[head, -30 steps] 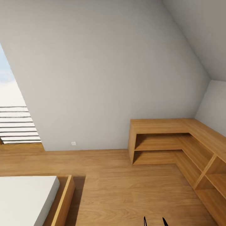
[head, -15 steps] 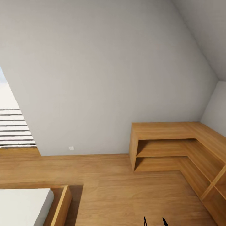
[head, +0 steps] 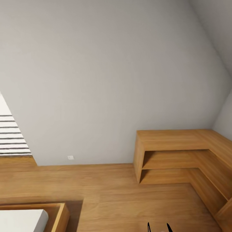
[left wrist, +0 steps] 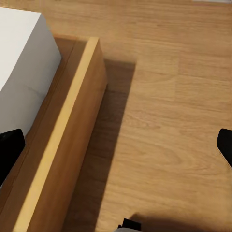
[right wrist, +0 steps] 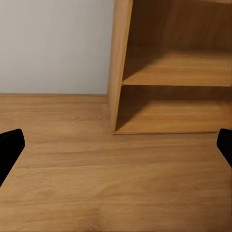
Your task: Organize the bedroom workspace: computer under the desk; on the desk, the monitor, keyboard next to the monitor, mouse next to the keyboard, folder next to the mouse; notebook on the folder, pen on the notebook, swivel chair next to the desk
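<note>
The desk, computer, monitor, keyboard, mouse, folder, notebook, pen and swivel chair are all out of view. My left gripper (left wrist: 116, 150) hangs open over the wood floor beside a bed frame, its dark fingertips (left wrist: 9, 145) far apart and nothing between them. My right gripper (right wrist: 116, 150) is open too, empty, facing a low wooden shelf unit across bare floor. Two thin dark fingertips (head: 149, 227) poke up at the bottom edge of the head view.
An L-shaped wooden shelf unit (head: 180, 151) fills the right corner under a sloped grey wall (head: 96, 80). A bed with a white mattress (head: 19, 220) and wooden frame (head: 61, 212) sits at the lower left. A slatted window (head: 11, 138) is at far left. Wood floor (head: 112, 190) lies between.
The whole head picture has slid downward and the bed toward the lower left corner, so the camera has moved. Nothing in the room has shifted, and the fingertips keep their place.
</note>
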Tool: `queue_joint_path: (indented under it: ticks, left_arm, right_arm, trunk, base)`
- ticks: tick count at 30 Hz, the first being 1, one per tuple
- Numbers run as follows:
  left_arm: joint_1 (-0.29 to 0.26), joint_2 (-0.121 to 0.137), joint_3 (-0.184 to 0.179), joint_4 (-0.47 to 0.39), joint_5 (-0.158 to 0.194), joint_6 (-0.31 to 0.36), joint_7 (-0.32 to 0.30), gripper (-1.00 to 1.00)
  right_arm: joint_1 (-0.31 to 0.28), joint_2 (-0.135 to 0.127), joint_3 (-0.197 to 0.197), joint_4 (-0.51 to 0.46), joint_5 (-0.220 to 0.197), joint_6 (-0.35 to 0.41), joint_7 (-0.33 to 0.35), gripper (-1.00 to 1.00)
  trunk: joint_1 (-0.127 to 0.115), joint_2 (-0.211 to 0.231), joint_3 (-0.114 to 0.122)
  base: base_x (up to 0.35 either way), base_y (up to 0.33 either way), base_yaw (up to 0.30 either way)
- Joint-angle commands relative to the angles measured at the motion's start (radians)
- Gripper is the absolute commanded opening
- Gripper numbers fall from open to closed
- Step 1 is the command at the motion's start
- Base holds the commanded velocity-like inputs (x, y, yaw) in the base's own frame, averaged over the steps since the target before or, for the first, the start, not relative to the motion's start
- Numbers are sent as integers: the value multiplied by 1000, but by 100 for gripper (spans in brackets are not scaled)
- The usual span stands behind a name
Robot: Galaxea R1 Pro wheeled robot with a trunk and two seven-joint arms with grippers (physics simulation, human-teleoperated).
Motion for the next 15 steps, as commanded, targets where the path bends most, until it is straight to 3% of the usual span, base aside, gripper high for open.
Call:
queue_joint_path:
  ticks: [1, 15]
  left_arm:
    - [0, 0, -8, -1, -1, -1, 11, 100]
    - [0, 0, -8, -1, 1, -1, 11, 100]
  right_arm:
    - [-1, 1, 9, 2, -4, -3, -5, 100]
    - [-1, 1, 8, 2, -4, -3, -5, 100]
  trunk:
    - [1, -2, -2]
    - [1, -2, -2]
  base:
    - [335, 0, 0]
    - [335, 0, 0]
